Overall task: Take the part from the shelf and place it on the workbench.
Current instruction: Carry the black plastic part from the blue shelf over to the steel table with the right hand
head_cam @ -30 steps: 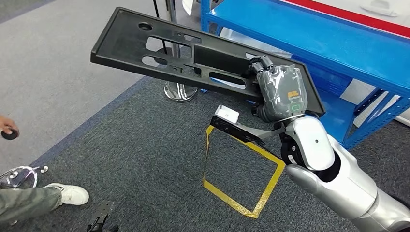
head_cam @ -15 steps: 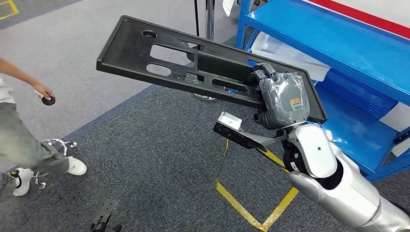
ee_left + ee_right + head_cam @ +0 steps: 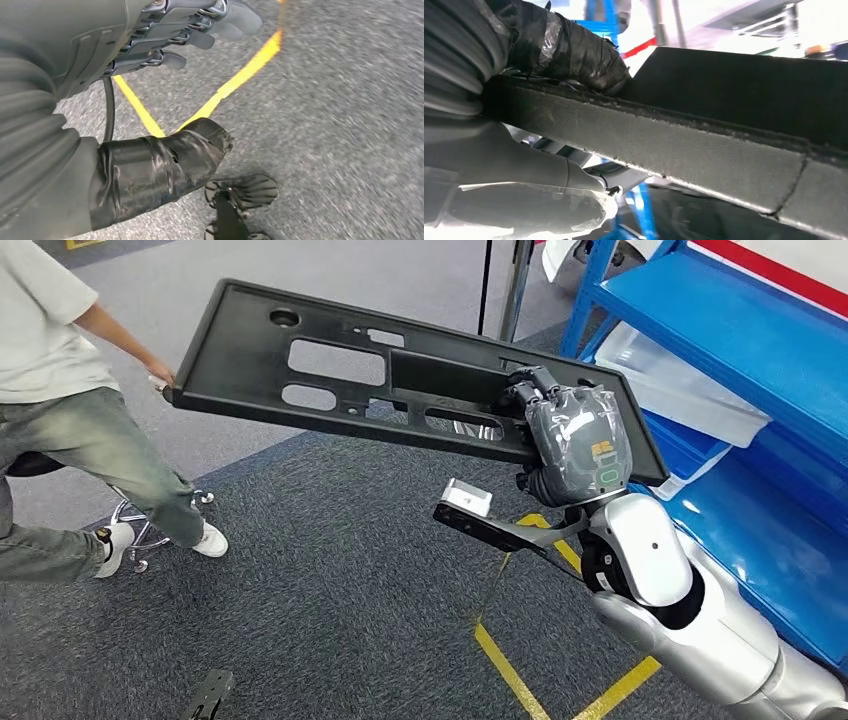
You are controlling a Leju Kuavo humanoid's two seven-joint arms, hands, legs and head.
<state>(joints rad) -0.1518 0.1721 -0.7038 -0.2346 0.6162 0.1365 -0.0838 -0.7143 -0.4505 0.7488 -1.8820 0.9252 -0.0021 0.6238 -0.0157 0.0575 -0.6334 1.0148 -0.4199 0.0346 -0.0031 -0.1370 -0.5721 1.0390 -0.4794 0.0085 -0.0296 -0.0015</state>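
My right hand (image 3: 578, 443) keeps its fingers clamped on the part (image 3: 330, 370), off the shelf (image 3: 740, 350) at two o'clock, as my view has swung left toward a person (image 3: 60, 390) at nine, bench unseen; my left hand (image 3: 165, 30) hangs empty, fingers loosely apart.

This looks like a workshop or factory test floor. A blue steel shelving rack (image 3: 720, 350) fills the upper right of the head view, with a clear plastic bin (image 3: 690, 390) on one of its levels. Dark grey industrial carpet (image 3: 330, 590) covers the centre and lower part of the frame, marked with yellow floor tape (image 3: 520, 680) at the lower middle. A lighter grey floor (image 3: 400, 280) runs along the top. A person (image 3: 70, 410) in casual clothes sits at the left edge.
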